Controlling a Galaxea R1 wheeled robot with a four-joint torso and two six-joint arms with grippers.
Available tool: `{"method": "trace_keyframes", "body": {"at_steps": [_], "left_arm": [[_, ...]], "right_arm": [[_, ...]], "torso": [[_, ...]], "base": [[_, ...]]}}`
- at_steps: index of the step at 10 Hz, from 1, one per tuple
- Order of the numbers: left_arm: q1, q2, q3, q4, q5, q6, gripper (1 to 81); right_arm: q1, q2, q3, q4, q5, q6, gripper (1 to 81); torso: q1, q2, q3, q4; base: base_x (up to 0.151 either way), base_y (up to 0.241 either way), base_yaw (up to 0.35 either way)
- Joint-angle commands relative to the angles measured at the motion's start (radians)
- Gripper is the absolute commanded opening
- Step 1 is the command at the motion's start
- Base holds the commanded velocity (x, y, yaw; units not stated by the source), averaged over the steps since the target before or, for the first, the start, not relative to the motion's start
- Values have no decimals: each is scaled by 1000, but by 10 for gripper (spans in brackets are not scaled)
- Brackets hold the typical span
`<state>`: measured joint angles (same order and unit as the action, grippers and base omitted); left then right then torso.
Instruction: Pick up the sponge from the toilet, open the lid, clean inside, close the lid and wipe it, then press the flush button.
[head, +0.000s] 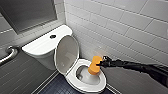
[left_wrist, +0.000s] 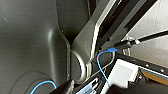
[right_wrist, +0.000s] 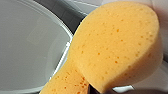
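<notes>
The white toilet (head: 86, 85) stands against the tiled wall with its lid (head: 67, 53) raised upright against the tank. The dark flush button (head: 52, 36) sits in the middle of the flat tank top. My right gripper (head: 100, 64) reaches in from the right, shut on the orange sponge (head: 95, 65), which hangs down into the bowl. Up close, the sponge (right_wrist: 115, 47) is large in the right wrist view, with the raised lid (right_wrist: 27, 47) behind it.
White tiled wall runs along the right behind the toilet. A metal grab bar (head: 8, 55) is fixed to the grey wall at the left. Dark tiled floor (head: 56, 87) lies in front of the bowl. The left wrist view holds robot body parts and a blue cable (left_wrist: 101, 62).
</notes>
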<state>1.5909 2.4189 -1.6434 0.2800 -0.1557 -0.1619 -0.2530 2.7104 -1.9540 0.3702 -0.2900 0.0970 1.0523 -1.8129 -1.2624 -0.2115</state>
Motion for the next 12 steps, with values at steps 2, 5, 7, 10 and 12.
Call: {"method": "trace_keyframes", "body": {"at_steps": [2,5,7,10,12], "left_arm": [[33,-6,14,-5,70,-2,811],[36,2,-3,-7,70,-4,811],[38,13,-10,-7,70,-5,811],[39,8,-18,-7,70,-5,811],[39,11,-21,-7,70,-7,811]], "right_arm": [[165,39,-32,16,-58,-2,10],[181,51,-37,19,-64,-2,10],[174,99,-86,22,-64,-2,10],[131,96,-97,18,-60,-5,10],[123,102,-95,18,-54,-8,10]], "torso": [[0,0,-17,0],[1,1,-38,0],[1,1,-38,0],[1,1,-69,0],[1,0,-48,0]], "base": [[0,0,0],[0,0,0],[0,0,0],[0,0,0],[0,0,0]]}}
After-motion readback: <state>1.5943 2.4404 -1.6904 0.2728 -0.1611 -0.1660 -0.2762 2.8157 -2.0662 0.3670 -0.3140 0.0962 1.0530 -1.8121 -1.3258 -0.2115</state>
